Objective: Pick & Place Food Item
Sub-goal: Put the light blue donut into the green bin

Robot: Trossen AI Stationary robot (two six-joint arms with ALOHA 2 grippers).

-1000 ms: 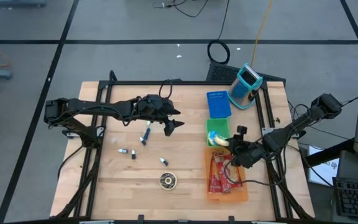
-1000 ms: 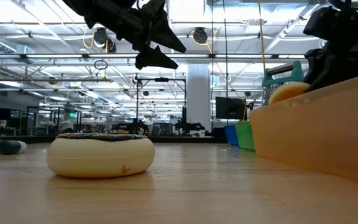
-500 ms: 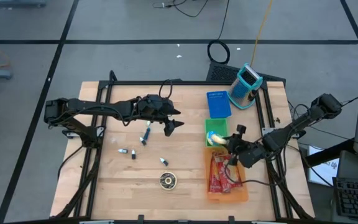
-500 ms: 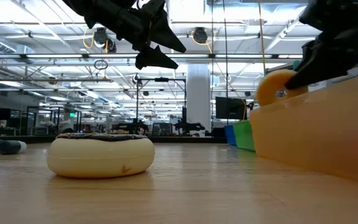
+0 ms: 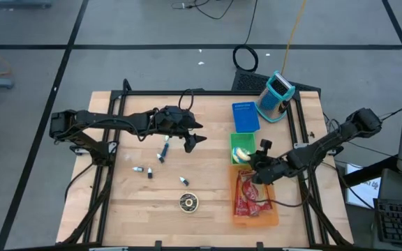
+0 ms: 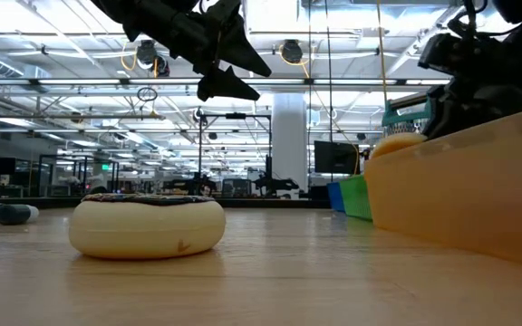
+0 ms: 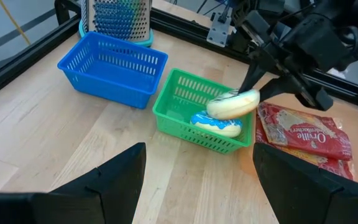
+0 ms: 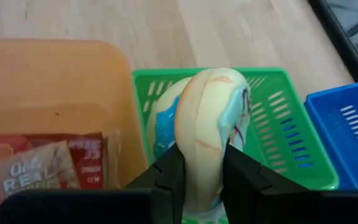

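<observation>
Right gripper [image 8: 197, 171] clamped narrow on pale donut [image 8: 209, 127], blue icing on its side; held above green basket [image 5: 243, 148] near table's right edge, second blue-iced donut [image 7: 216, 124] lying inside; blue basket [image 5: 245, 117] just behind toward far edge; orange tray [image 5: 255, 217] in front holding red snack packets [image 5: 248, 194]; left gripper [image 5: 193, 139] spread wide above table middle.

The left arm reaches across the bench from the left edge, its gripper [image 5: 192, 139] raised above the surface with the fingers spread wide and nothing between them. The right arm comes in from the right edge, bent low at the elbow, its gripper [image 5: 252, 159] pointing leftward with both fingers [image 8: 169, 171] pressed against a pale doughnut [image 8: 209, 134].
</observation>
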